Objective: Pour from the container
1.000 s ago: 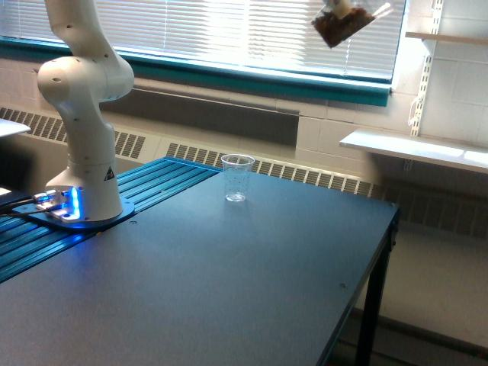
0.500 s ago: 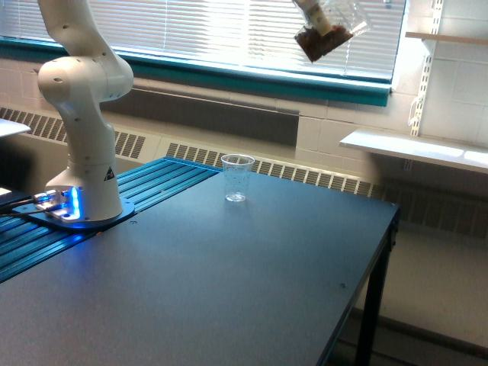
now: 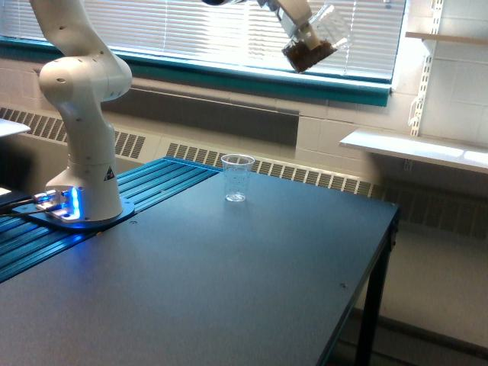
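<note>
The arm rises from its base and reaches overhead, its gripper high, fingers clamped around a container.

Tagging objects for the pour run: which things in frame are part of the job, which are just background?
Job:
- container with brown contents, held up high by the gripper
- small clear cup on the table

Background:
- window blinds
- wall shelf

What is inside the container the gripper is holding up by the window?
The container is tilted and holds a dark brown, granular-looking mass gathered at its lower end. The rest looks empty. Where the gripper grips it is in view below the frame's top.
</note>
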Controlling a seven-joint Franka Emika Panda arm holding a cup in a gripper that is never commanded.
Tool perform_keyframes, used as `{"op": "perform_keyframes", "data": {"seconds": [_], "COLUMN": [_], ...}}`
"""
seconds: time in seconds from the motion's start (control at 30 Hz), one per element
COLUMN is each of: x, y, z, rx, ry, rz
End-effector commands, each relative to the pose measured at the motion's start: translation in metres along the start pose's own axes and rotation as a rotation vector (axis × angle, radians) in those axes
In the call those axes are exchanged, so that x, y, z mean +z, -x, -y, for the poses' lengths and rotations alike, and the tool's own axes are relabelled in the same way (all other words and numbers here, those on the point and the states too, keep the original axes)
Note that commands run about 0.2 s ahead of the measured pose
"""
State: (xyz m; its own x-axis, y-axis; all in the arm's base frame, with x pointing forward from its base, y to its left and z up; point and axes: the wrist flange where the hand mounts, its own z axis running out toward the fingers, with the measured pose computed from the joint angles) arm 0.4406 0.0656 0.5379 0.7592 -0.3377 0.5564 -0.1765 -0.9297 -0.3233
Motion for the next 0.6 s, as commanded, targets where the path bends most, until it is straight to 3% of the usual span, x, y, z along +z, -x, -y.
{"op": "perform_keyframes", "data": {"seconds": [0.03, 0.6], "x": [-0.006, -0.008], "y": [0.021, 0.086], "z": [0.009, 0.015], "rx": [-0.103, -0.191], "ry": [-0.022, -0.063], "rz": [0.010, 0.090]}}
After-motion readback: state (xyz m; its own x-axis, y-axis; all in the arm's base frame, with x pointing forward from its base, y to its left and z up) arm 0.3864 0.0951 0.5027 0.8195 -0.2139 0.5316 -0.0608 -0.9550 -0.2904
